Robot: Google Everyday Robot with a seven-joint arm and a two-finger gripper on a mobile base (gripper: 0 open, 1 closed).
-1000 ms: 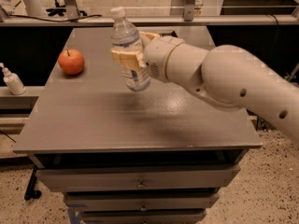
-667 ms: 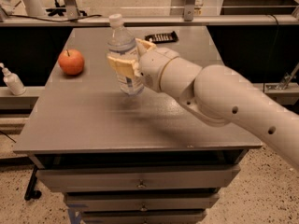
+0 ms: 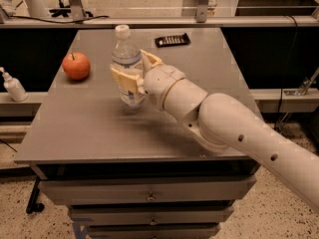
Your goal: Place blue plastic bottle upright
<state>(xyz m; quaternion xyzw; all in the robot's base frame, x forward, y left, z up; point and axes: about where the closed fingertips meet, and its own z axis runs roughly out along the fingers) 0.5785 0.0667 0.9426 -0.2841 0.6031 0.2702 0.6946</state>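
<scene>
At far left you see a small white pump bottle (image 3: 12, 86); upper left on the grey table (image 3: 89, 128), a round red apple (image 3: 76, 66); left of centre, the clear blue plastic bottle (image 3: 125, 54) stands upright, pinched by the tan gripper (image 3: 134, 73).

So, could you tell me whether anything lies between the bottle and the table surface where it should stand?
Nothing visible does. The tool grips the blue plastic bottle upright over bare table; the apple sits well aside.
</scene>
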